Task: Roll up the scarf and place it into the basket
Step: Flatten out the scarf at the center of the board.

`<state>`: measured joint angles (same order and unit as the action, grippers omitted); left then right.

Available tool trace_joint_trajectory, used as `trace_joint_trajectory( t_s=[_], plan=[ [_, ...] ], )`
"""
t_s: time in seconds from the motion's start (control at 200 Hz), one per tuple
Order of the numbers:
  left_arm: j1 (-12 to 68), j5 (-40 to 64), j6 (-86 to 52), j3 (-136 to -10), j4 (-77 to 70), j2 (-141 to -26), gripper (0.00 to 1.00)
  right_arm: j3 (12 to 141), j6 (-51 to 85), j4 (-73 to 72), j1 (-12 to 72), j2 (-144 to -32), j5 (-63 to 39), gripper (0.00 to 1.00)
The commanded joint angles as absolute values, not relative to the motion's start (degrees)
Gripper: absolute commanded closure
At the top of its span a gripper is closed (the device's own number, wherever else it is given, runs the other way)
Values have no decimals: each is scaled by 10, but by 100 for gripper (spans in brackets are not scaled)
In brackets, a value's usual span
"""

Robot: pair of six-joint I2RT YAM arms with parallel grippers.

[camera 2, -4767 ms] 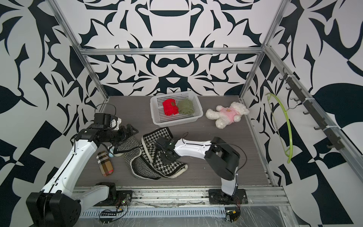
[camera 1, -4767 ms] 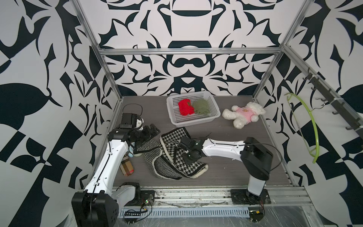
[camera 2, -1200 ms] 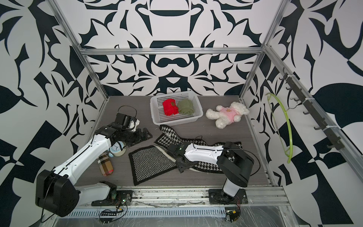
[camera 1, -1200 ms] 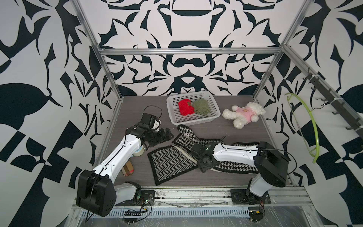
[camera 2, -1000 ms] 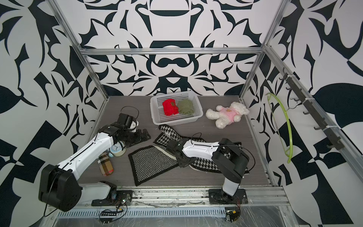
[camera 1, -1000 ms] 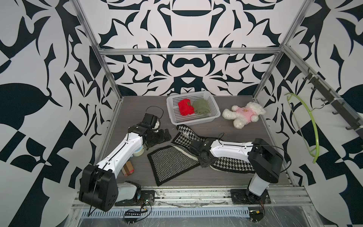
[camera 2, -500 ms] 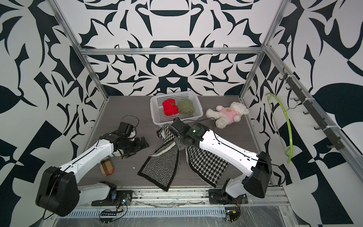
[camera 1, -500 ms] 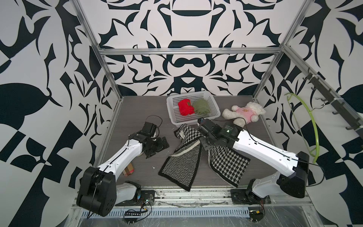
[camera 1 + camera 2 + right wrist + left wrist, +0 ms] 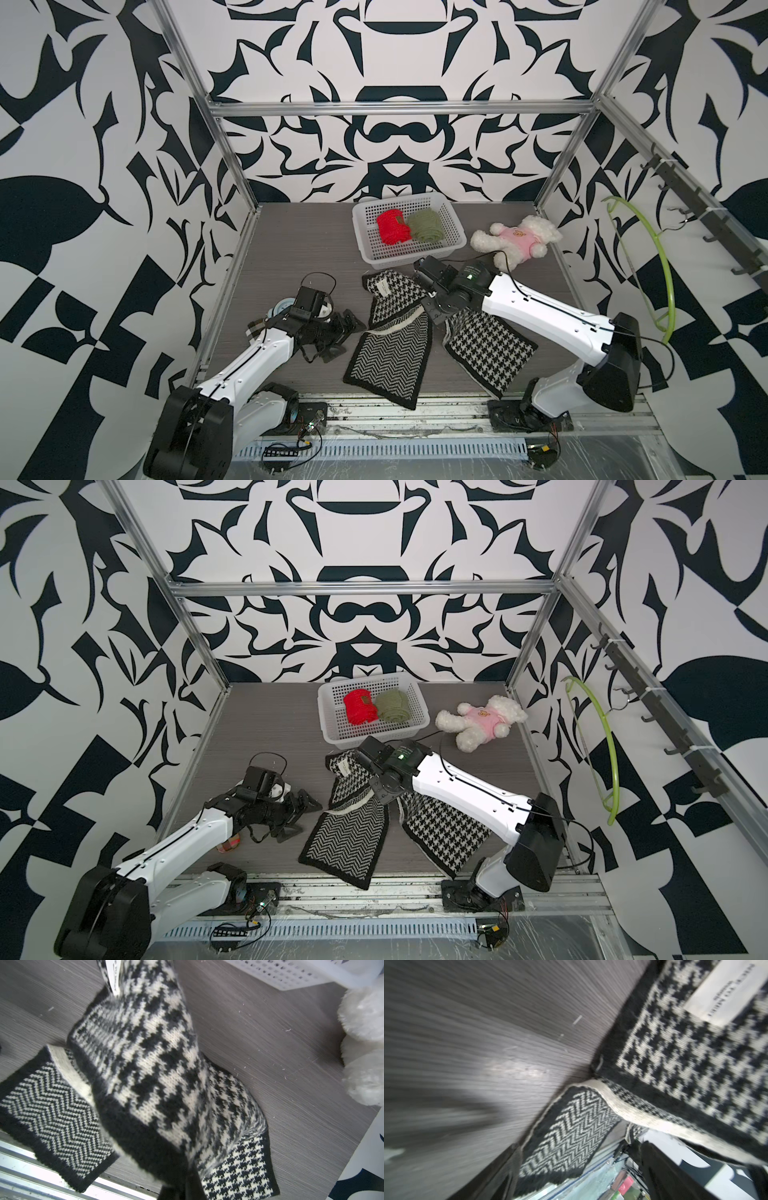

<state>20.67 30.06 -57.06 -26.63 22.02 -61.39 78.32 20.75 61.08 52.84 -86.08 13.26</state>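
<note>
Top views: the scarf [image 9: 390, 357], black-and-white and unrolled, lies on the grey worktop [image 9: 299, 249] between its centre and its front edge, just in front of the basket [image 9: 415, 254] and outside it. The right gripper [image 9: 432, 316] is clamped on the scarf's middle. From it 2 lengths spread toward the front edge: a herringbone length whose end overhangs that edge, and a houndstooth length beside it. A 3rd part, houndstooth with a white label [image 9: 381, 286], lies toward the basket. The left gripper [image 9: 343, 337] stands with jaws wide apart and holds nothing. It is low over the worktop, just beside the herringbone length on the side of the left edge. The basket sits near the middle of the back edge and contains 2 rolled cloths, a red roll [image 9: 392, 226] and a green roll [image 9: 426, 224]. A plush bear [image 9: 517, 245] lies near the back right corner, just beside the basket.

Left wrist view: blurred. The herringbone length, the labelled houndstooth part and bare worktop show.

Right wrist view: houndstooth fabric runs up into the closed jaws. A corner of the basket and part of the bear appear beyond.
</note>
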Motion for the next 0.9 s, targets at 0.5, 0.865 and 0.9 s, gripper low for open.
trace_joint_trajectory(
  t_s=[0.5, 0.865, 0.9],
  plan=[
    [352, 260, -832, -314, 1, -832, 6, 775, 189, 608, 527, -785, 112, 100],
    [306, 100, -755, -388, 204, -698, 100, 755, 183, 615, 526, -754, 136, 100],
    [295, 79, -713, -431, 241, -687, 100, 757, 178, 614, 525, -758, 143, 100]
  ],
)
